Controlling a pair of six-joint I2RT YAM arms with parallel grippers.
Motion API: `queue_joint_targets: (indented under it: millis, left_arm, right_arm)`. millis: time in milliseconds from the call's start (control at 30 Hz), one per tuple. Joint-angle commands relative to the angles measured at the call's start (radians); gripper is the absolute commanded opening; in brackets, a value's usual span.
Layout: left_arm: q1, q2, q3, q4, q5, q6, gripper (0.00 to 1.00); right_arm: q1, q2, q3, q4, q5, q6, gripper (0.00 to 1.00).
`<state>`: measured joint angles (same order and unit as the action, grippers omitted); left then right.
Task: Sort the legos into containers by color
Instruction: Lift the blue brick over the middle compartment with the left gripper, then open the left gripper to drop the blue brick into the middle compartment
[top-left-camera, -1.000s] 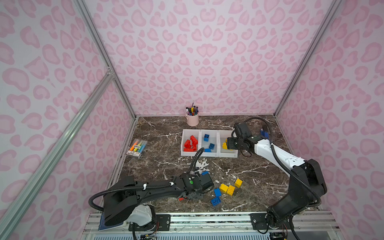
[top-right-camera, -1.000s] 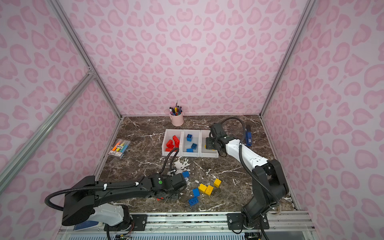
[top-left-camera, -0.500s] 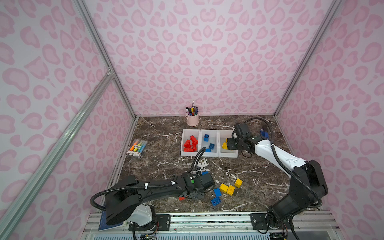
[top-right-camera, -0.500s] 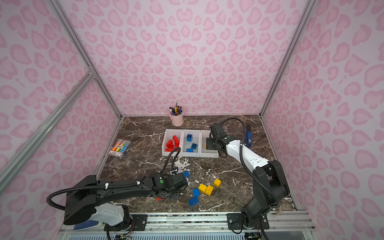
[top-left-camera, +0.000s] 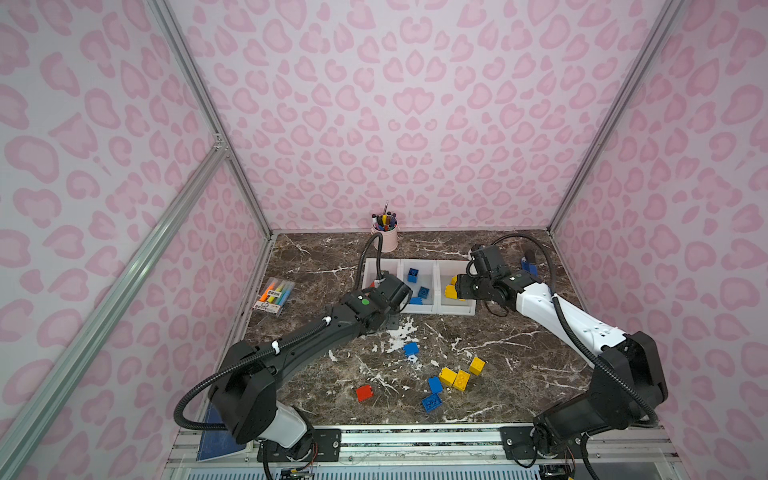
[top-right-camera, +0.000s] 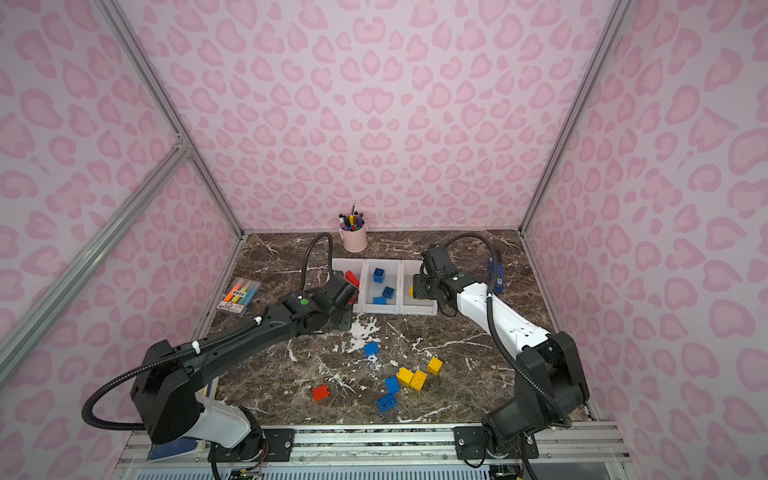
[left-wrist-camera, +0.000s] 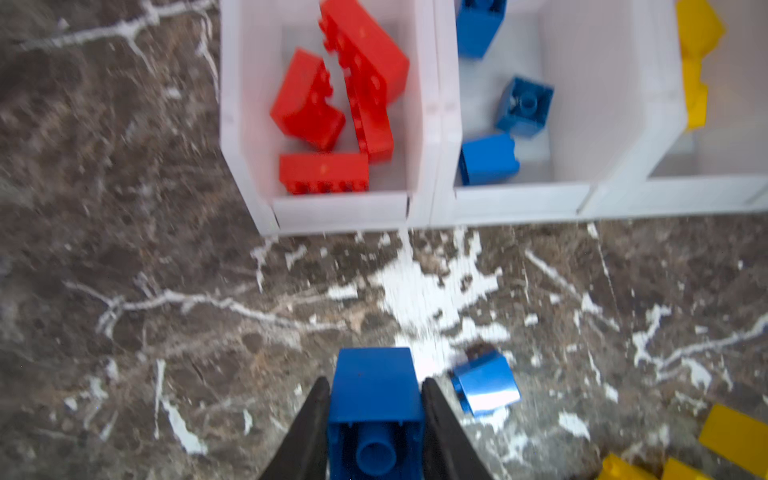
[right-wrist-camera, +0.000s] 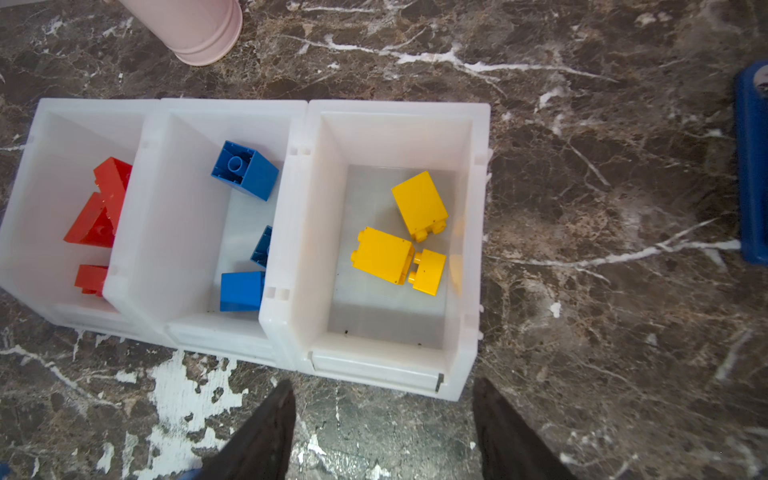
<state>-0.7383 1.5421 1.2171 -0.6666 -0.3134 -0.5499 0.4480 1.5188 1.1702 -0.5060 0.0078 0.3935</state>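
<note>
Nearest the front, loose legos (top-left-camera: 449, 376) in red, blue and yellow lie scattered on the marble table (top-left-camera: 316, 266). Beyond them, the left gripper (left-wrist-camera: 375, 382) pinches a blue brick (left-wrist-camera: 374, 415) just short of the containers (right-wrist-camera: 232, 106). The right gripper (right-wrist-camera: 384, 384) hangs empty, jaws apart, before the yellow bin (right-wrist-camera: 399, 108).

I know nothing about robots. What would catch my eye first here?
Three joined white bins at the back of the marble table hold sorted bricks: red, blue and yellow. The left pincer is shut on a blue brick just before them, and loose bricks lie scattered nearer the front.
</note>
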Motion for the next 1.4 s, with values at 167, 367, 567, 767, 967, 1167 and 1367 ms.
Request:
queue_joint_targets:
  millis: [167,367,567,767,967,1167,1367]
  left_arm:
    - [0.152,0.232,0.244,0.061,0.074,0.200,0.30]
    - [0.200,0.357,0.360,0.058,0.092,0.230,0.30]
    - [0.203,0.360,0.384,0.079,0.149,0.220,0.30]
    - [0.163,0.328,0.398,0.136,0.208,0.215,0.31]
    - [0.104,0.422,0.491,0.127,0.235,0.220,0.31]
    - [0.096,0.503,0.541,0.117,0.226,0.209,0.34]
    - [0.093,0.513,0.555,0.116,0.223,0.208,0.61]
  right_arm:
    - [0.029,-0.041,-0.022,-0.037,0.036,0.018,0.68]
    - [0.032,-0.074,-0.046,-0.047,0.047,0.021,0.68]
    - [0.032,-0.081,-0.053,-0.045,0.053,0.021,0.68]
    - [0.032,-0.068,-0.049,-0.042,0.053,0.022,0.67]
    - [0.032,-0.066,-0.048,-0.043,0.049,0.025,0.67]
    - [0.032,-0.076,-0.048,-0.051,0.049,0.026,0.67]
    - [0.032,-0.089,-0.053,-0.050,0.050,0.025,0.68]
